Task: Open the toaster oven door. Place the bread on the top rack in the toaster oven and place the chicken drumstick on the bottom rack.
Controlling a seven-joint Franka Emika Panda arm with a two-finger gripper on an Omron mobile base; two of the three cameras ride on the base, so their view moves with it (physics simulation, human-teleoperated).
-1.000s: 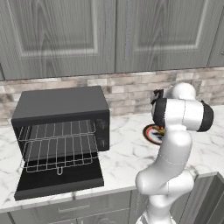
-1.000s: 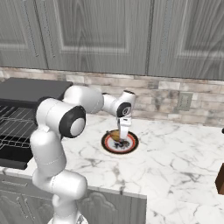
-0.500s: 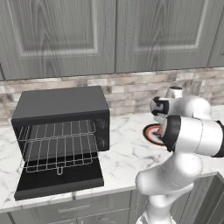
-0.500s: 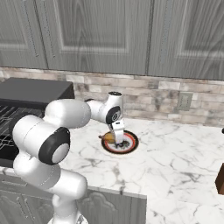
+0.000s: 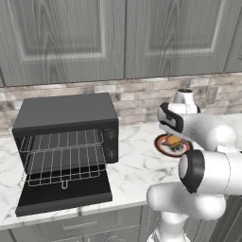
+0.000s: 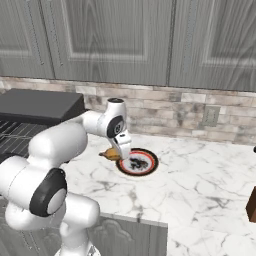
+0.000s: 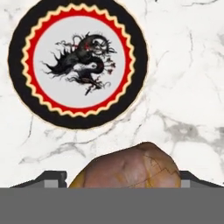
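My gripper (image 6: 119, 150) is shut on a rounded golden-brown piece, the chicken drumstick (image 7: 131, 168), which sits between the fingertips (image 7: 52, 177) in the hand view. It hangs just above the counter at the left edge of the dragon plate (image 6: 145, 169), whose face is bare (image 7: 17, 57). From the left base view the chicken drumstick shows above the plate (image 5: 165, 148). The toaster oven (image 5: 66, 113) stands at the left with its door (image 5: 64, 196) folded down flat. Both its wire racks (image 5: 64, 147) look bare. The bread is out of view.
Grey wall cabinets (image 5: 118, 38) hang over the marble counter (image 6: 200, 190), with a brick backsplash and a wall socket (image 6: 210, 116) behind. A dark block (image 6: 251, 207) sits at the right counter edge. My own arm (image 6: 55, 145) spans between the oven and the plate.
The gripper has left the plate with the chicken drumstick in it and moved left toward the oven side. The plate is now bare.
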